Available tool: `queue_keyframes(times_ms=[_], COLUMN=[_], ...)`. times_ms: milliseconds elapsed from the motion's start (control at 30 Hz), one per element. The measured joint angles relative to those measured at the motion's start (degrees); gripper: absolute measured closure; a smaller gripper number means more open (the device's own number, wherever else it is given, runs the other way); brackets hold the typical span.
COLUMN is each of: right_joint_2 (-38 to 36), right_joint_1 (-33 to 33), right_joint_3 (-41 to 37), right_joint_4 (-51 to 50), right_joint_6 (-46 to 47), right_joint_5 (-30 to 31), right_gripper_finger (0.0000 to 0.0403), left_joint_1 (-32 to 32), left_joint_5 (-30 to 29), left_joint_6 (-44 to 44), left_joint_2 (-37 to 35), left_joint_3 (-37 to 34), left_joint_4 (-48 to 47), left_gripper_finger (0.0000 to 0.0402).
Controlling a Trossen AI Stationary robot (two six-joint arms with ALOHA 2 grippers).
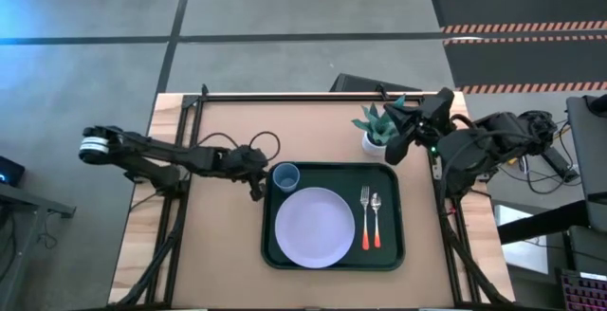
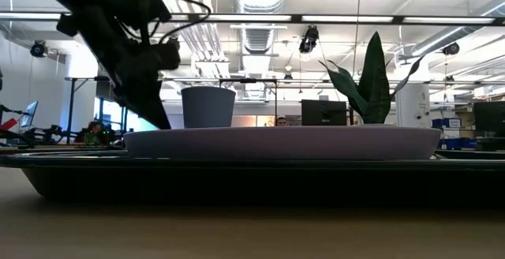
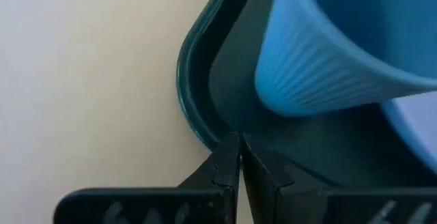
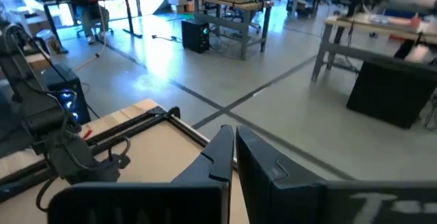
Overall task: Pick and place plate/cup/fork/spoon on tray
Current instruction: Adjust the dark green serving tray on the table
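Observation:
The dark green tray (image 1: pixel 394 254) lies at the table's middle. On it rest the lavender plate (image 1: pixel 315 227), the blue cup (image 1: pixel 285 175) upright at the far left corner, and the fork (image 1: pixel 364 216) and spoon (image 1: pixel 377 218) side by side right of the plate. My left gripper (image 1: pixel 258 190) is shut and empty, its tips just beside the cup at the tray's far left corner rim (image 3: pixel 194 80). My right gripper (image 1: pixel 395 153) is shut and empty, raised near the plant at the tray's far right corner. My left gripper's shut fingertips (image 3: pixel 229 149) stand right at the tray's corner rim. I cannot tell whether they touch it. They are apart from the cup (image 3: pixel 328 53).
A white pot with a green plant (image 1: pixel 375 133) stands just beyond the tray's far right corner, close to my right gripper. Black frame rails run along the table's left, right and far edges. Bare tabletop lies left of the tray and at the near edge.

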Motion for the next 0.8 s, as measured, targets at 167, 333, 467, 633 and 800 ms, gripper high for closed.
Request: queue_keyframes(times_ms=[167,333,467,633,800], right_joint_2=[0.0,0.1,0.1,0.1,0.1], right_joint_1=[0.0,0.0,0.0,0.0,0.0], right_joint_3=[0.6,0.6,0.4,0.4,0.4], right_joint_4=[-0.4,-1.9,-2.0,-2.0,-2.0], right_joint_6=[-2.1,-1.7,-1.4,-1.4,-1.4], right_joint_5=[0.0,0.0,0.0,0.0,0.0], right_gripper_finger=[0.0394,0.0394,0.0394,0.0394,0.0394], left_joint_1=[0.5,1.2,2.0,3.0,3.2], left_joint_5=[1.6,2.0,2.1,4.0,4.2], left_joint_6=[-1.5,-1.5,-1.5,-1.5,-1.5], left_joint_2=[3.3,5.3,7.1,9.7,10.9], left_joint_3=[0.1,0.0,-0.1,-0.1,0.0], left_joint_4=[2.2,3.9,5.4,8.1,8.6], left_gripper_finger=[0.0402,0.0402,0.0402,0.0401,0.0401])
